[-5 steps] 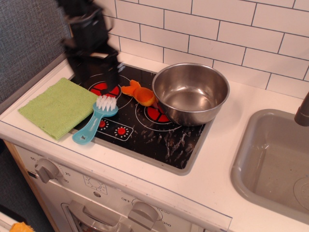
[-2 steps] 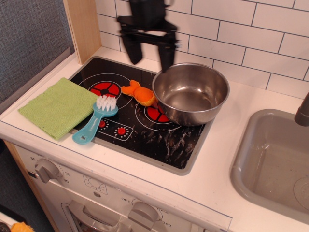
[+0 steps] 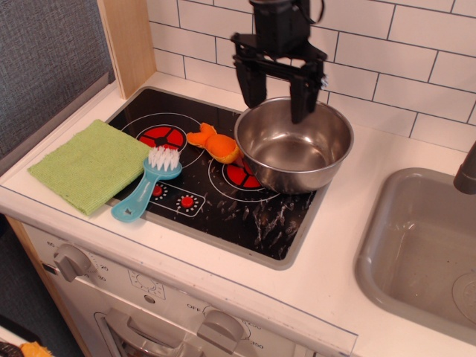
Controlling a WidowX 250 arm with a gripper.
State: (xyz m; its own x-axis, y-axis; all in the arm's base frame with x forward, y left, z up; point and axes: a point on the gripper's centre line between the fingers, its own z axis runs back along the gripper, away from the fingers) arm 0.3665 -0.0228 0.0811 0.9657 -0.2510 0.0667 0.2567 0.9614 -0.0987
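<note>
My black gripper hangs open above the far rim of a steel bowl, its two fingers spread wide with nothing between them. The bowl is empty and sits on the right burner of the black stovetop. An orange toy fish lies just left of the bowl, touching its side. Further left, a blue dish brush with white bristles rests on the stovetop's front left corner. A green cloth lies on the counter beside it.
A grey sink is set into the counter at the right, with a dark faucet at the frame edge. White tiles back the counter. A wooden panel stands at the far left. Oven knobs line the front.
The gripper has swept from above the left burner to the right, along the back wall, and now hangs over the bowl's far rim. The objects have not moved.
</note>
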